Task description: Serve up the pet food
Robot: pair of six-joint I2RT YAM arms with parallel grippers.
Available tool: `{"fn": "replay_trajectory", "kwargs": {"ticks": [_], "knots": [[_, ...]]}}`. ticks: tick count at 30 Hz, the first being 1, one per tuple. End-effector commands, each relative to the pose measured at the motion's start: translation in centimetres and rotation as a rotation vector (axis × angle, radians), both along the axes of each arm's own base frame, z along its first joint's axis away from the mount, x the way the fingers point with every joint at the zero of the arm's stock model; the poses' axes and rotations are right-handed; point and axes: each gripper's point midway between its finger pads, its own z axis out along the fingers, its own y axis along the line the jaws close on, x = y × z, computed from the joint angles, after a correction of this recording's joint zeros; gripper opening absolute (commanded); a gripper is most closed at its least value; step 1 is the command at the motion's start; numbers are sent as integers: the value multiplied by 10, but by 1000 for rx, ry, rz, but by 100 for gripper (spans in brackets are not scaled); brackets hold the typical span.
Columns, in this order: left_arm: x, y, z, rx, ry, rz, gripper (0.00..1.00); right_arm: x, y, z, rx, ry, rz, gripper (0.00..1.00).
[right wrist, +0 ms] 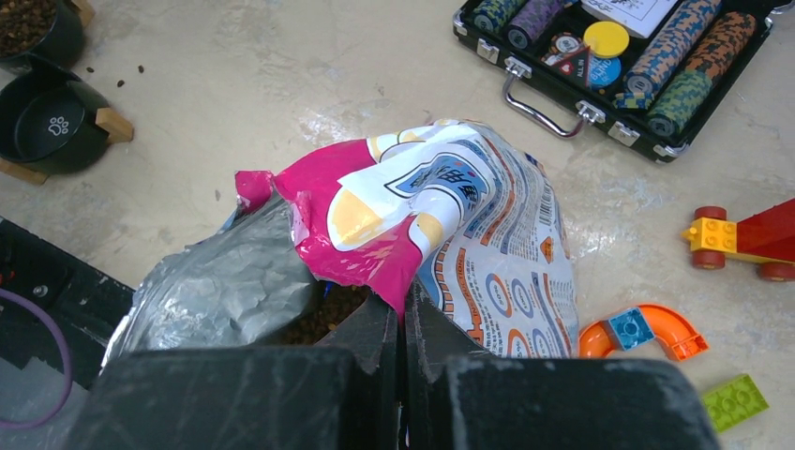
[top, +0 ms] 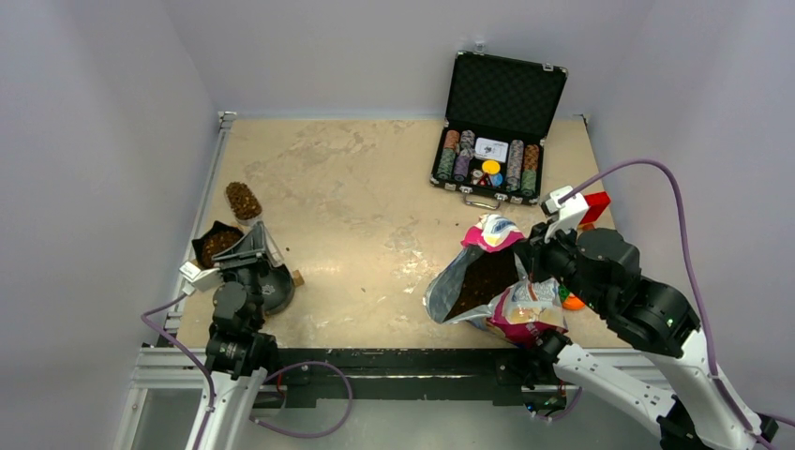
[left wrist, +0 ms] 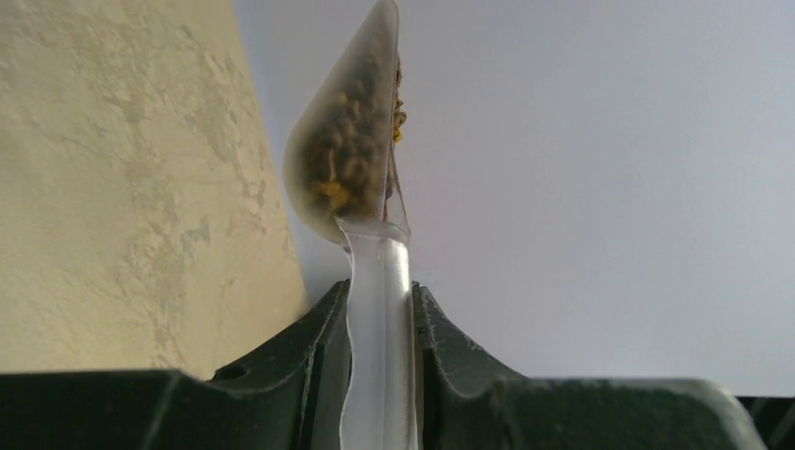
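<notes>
My left gripper (left wrist: 380, 309) is shut on the handle of a clear plastic scoop (left wrist: 349, 141). The scoop's bowl is heaped with pet food (top: 244, 200) and hangs at the table's left edge, just beyond a black bowl (top: 216, 244) holding kibble. A second black bowl (right wrist: 47, 122), with a paw print and no food in it, sits under my left wrist. My right gripper (right wrist: 403, 314) is shut on the pink torn edge of the food bag (right wrist: 450, 216). The bag lies open toward the left, and kibble (top: 483, 277) shows inside.
An open black case of poker chips (top: 487, 159) stands at the back right. A red and yellow toy car (right wrist: 741, 244), an orange curved piece (right wrist: 647, 333) and a green brick (right wrist: 736, 403) lie right of the bag. A few loose pellets (right wrist: 122, 80) lie near the bowls.
</notes>
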Motion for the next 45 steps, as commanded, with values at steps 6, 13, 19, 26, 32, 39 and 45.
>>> {"fn": "replay_trajectory", "kwargs": {"ticks": [6, 13, 19, 26, 32, 39, 45], "knots": [[-18, 39, -1, -30, 53, 202, 0, 12, 2, 33, 65, -87, -43, 0], [-18, 45, -18, -93, 80, 241, 0, 16, 4, 31, 52, -49, -62, 0], [-20, 52, -31, -149, 101, 284, 0, 16, 0, 30, 47, -32, -90, 0], [-27, 60, -51, -230, 149, 337, 0, 17, -4, 31, 40, -36, -113, 0], [-29, 62, -63, -287, 164, 357, 0, 17, -5, 30, 40, -31, -116, 0], [-45, 70, -78, -358, 227, 417, 0, 17, -3, 30, 46, -25, -116, 0], [-48, 71, -82, -393, 229, 433, 0, 17, -1, 30, 58, -19, -116, 0]]}}
